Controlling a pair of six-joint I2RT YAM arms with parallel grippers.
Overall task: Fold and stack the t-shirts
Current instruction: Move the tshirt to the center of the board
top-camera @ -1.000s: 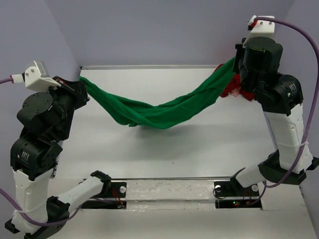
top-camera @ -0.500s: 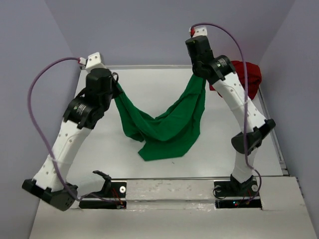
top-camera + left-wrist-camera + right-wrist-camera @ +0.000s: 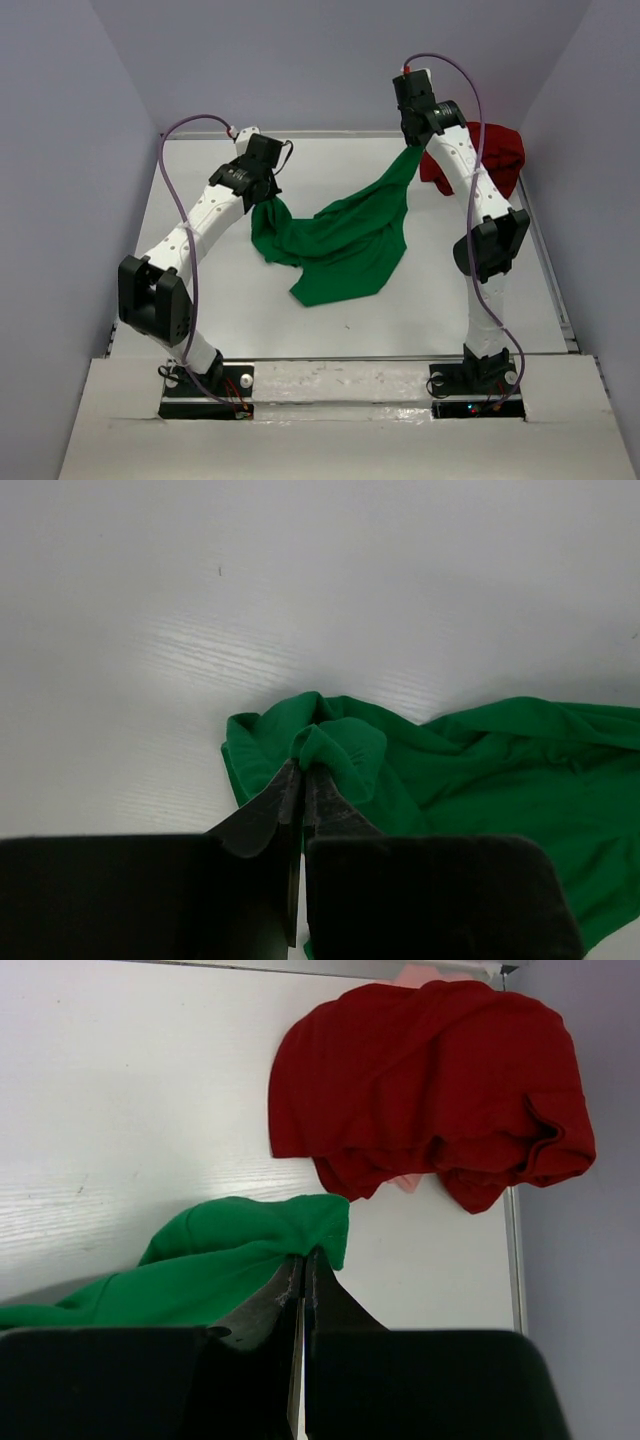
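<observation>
**Green shirt pinched at both ends, red shirt heaped in the far corner**

Nearest me, past the arm bases, the white tabletop (image 3: 250, 325) lies bare. On it rests the near hem of the bright green soft cloth short-sleeved t-shirt (image 3: 345, 245), crumpled and unfolded about mid-table.

My left fingers (image 3: 265, 198) are well above the table at the shirt's left end. In the left wrist view the left fingers (image 3: 295, 780) stand almost together, with a bunched fold of the green cloth (image 3: 470, 760) caught at their tips and the rest trailing off right across the tabletop (image 3: 150, 580).

My right fingers (image 3: 413, 148) sit further back and higher. The shirt's right end rises to them in a drawn strip. The right wrist view shows the right fingers (image 3: 295, 1270) pressed together on a fold of green (image 3: 200, 1270).

Behind that, apart from the green cloth, the dark red cloth t-shirt (image 3: 500, 155) is a rumpled heap in the far right corner. From above my right arm crosses in front of it and hides its left part. From the wrist I see the heap (image 3: 430, 1090) whole, with a scrap of pale pink (image 3: 405, 1185) at its edge that I cannot identify.

Grey-violet walls (image 3: 300, 60) close in the left, far and right sides.
</observation>
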